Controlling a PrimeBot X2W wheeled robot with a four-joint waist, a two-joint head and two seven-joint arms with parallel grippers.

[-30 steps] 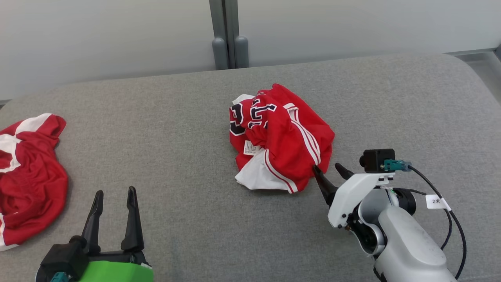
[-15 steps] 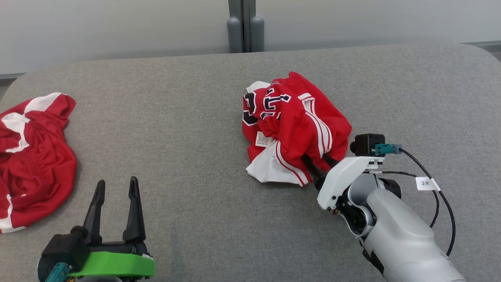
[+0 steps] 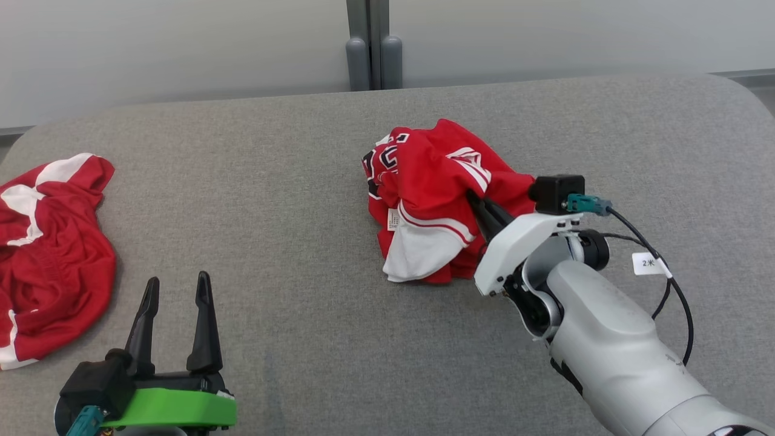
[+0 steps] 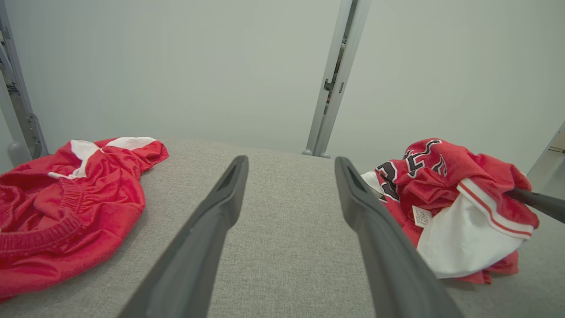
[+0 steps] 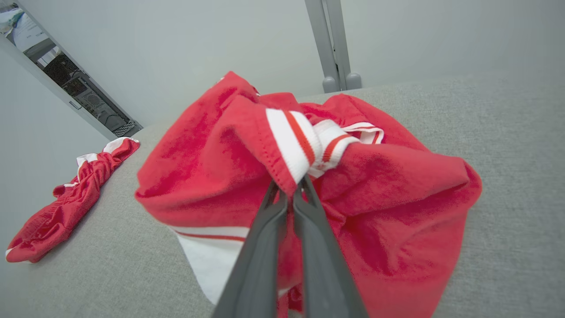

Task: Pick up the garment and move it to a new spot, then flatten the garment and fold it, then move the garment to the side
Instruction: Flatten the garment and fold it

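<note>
A grey cloth-covered desk (image 3: 290, 181) carries everything. A crumpled red garment (image 3: 424, 181) with white stripes and dark lettering sits a little right of the desk's middle. A second red-and-white cloth (image 3: 48, 254) lies at the desk's left edge.

The right gripper (image 3: 475, 206), reaching in over the desk's near right side, has just closed. Its jaws are pressed nearly together on a fold of the garment by the striped trim. A second ago those jaws stood apart at the garment's near hem, touching nothing. Since then they have pushed into the cloth and pinched it, and the heap is bunched taller and pushed a little away from the arm. This suggests the pickup is secured and the lift to a new spot can begin. Flattening and folding are not yet started.

The left gripper (image 3: 177, 281) waits over the desk's near left side as before, jaws wide apart and empty.
</note>
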